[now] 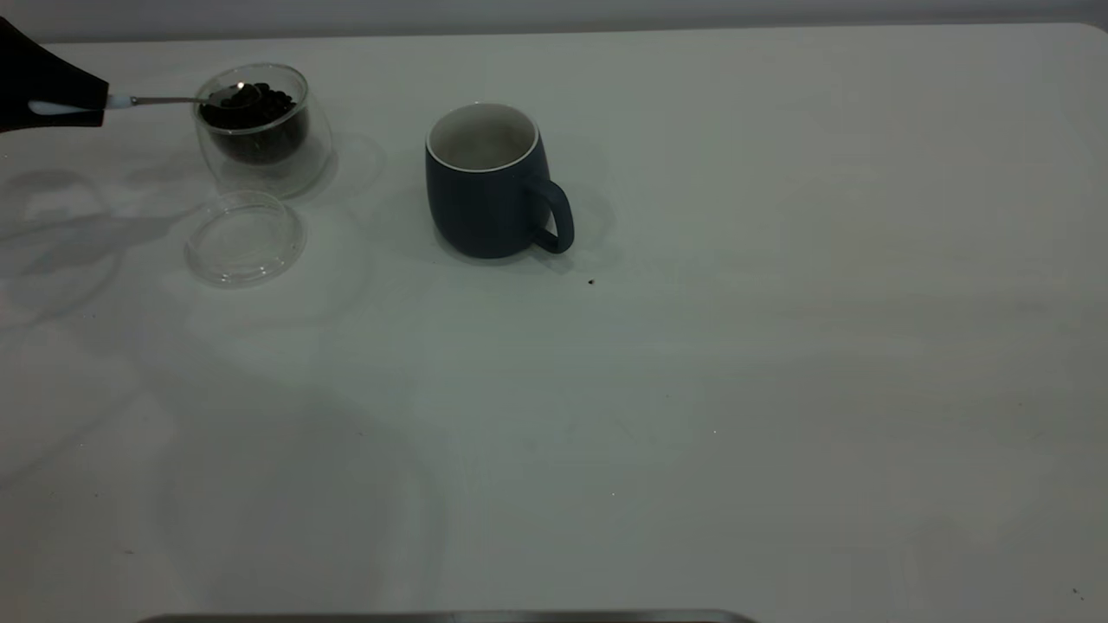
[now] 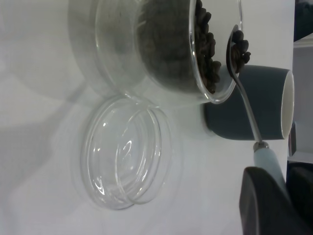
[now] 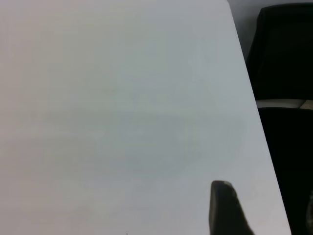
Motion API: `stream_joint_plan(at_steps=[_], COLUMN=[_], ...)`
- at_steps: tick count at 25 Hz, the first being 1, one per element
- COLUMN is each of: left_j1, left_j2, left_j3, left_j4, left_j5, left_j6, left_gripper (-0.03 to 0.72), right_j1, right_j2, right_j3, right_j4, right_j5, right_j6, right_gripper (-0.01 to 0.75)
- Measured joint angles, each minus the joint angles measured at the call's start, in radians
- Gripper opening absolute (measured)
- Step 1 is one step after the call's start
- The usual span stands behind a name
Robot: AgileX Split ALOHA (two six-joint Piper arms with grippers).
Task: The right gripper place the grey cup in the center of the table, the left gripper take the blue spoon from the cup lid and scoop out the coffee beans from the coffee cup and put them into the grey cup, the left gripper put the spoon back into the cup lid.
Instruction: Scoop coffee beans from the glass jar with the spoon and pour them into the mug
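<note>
The left pincer (image 1: 86, 105) is clamped on the blue spoon (image 1: 130, 101), whose shiny bowl, heaped with coffee beans (image 2: 239, 49), rests at the clear coffee cup's (image 1: 260, 130) rim.

L end effector (image 1: 86, 104) clamped, far-left edge; R end effector (image 3: 222, 205) parked.
</note>
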Motion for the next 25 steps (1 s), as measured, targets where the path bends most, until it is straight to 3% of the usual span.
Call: stream_joint_plan(at_steps=[20,25], left_j1=[-0.001,-0.036], left_j2=[0.0,0.0], left_j3=[0.0,0.0], left_j4=[-0.064,-0.064], left_j5=[0.0,0.0], left_j6=[-0.057,-0.073], left_gripper=[0.126,0.126], right_j1=[0.0,0.0], right_j2=[0.0,0.0], right_j3=[0.0,0.0], right_j4=[0.0,0.0], right_j5=[0.0,0.0], right_j6=[0.0,0.0], right_gripper=[0.364,0.364])
